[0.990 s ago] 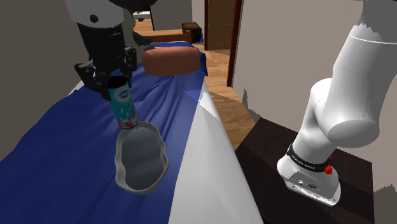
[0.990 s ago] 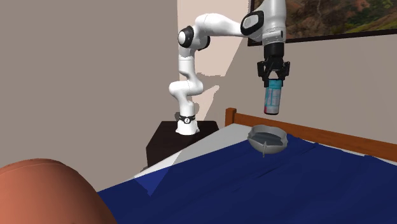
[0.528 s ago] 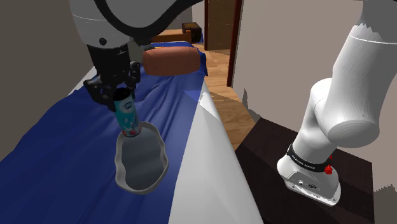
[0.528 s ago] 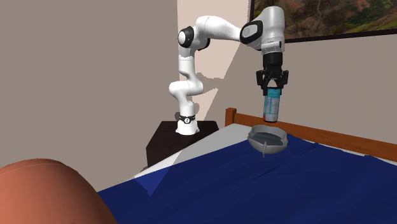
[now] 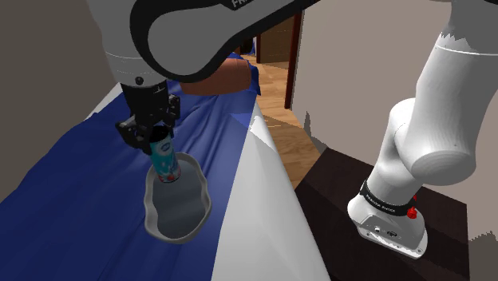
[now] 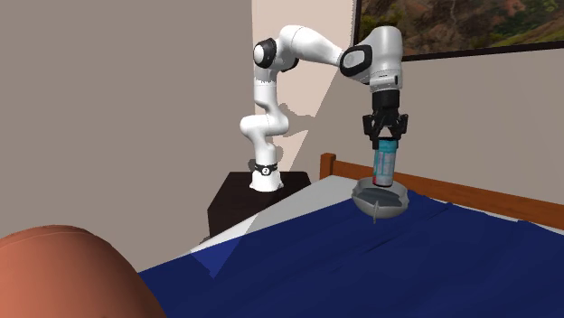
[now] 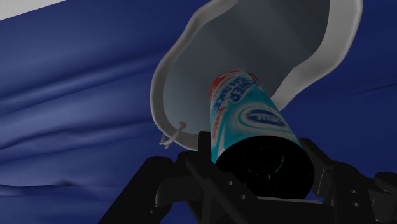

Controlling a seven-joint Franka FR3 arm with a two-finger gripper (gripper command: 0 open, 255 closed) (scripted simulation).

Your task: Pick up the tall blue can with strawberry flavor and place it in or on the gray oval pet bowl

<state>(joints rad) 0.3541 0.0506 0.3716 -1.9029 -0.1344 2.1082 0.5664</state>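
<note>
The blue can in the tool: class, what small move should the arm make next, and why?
Probably ease the tool a little lower, straight down. It is shut on the blue can, which hangs over the grey bowl, its base about level with the rim. Whether the base touches the bowl's floor cannot be told, so releasing now might let it drop and tip.

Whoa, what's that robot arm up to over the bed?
The white arm has its black gripper shut on a tall blue-and-white can with red at its base. It holds the can over a grey oval bowl lying on the blue bed cover, the can's bottom about level with the rim. It is not yet released.
</note>
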